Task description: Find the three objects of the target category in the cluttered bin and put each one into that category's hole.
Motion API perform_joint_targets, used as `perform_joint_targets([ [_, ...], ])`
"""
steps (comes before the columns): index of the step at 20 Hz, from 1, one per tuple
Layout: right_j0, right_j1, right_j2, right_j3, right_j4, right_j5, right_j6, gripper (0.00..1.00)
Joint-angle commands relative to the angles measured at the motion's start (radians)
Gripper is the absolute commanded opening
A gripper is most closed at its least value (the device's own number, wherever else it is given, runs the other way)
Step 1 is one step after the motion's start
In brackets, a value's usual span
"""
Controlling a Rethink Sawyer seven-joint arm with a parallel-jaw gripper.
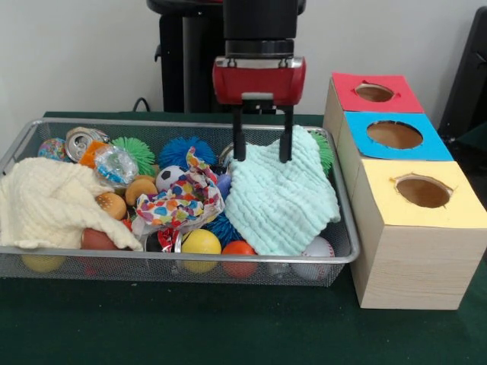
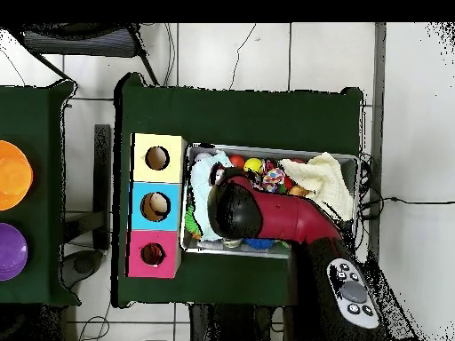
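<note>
The silver wire mesh bin [image 1: 175,263] is full of clutter; it also shows in the overhead view [image 2: 267,149]. My gripper [image 1: 263,156] hangs over the bin's right part, open, its two black fingers [image 1: 240,141] in the air above a mint-green cloth [image 1: 281,201]. In the overhead view my red arm [image 2: 267,218] hides the gripper. No soft toy figure shows plainly; cloths cover much of the bin. The hole in the red top [image 1: 374,92] is at the far end of the wooden box, right of the bin, and shows in the overhead view [image 2: 153,254].
A cream cloth [image 1: 53,201] covers the bin's left. A patterned wrapper [image 1: 183,201], spiky green [image 1: 137,152] and blue [image 1: 176,150] balls, a soccer ball [image 1: 169,177], a yellow ball [image 1: 201,242], a can [image 1: 80,142]. Blue-topped hole [image 1: 394,134], yellow-topped hole [image 1: 422,191].
</note>
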Motion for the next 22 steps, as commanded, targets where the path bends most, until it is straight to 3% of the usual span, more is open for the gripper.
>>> perform_joint_targets([
  [1, -0.007, 0.083, -0.091, -0.171, -0.127, 0.207, -0.078, 1.0],
  [7, -0.034, 0.085, -0.118, -0.219, -0.18, 0.275, -0.084, 1.0],
  [9, -0.044, 0.082, -0.121, -0.215, -0.193, 0.258, -0.067, 1.0],
  [15, -0.073, 0.142, -0.123, -0.241, -0.226, 0.343, -0.082, 1.0],
  [22, -0.121, 0.185, -0.095, -0.213, -0.247, 0.318, -0.078, 1.0],
])
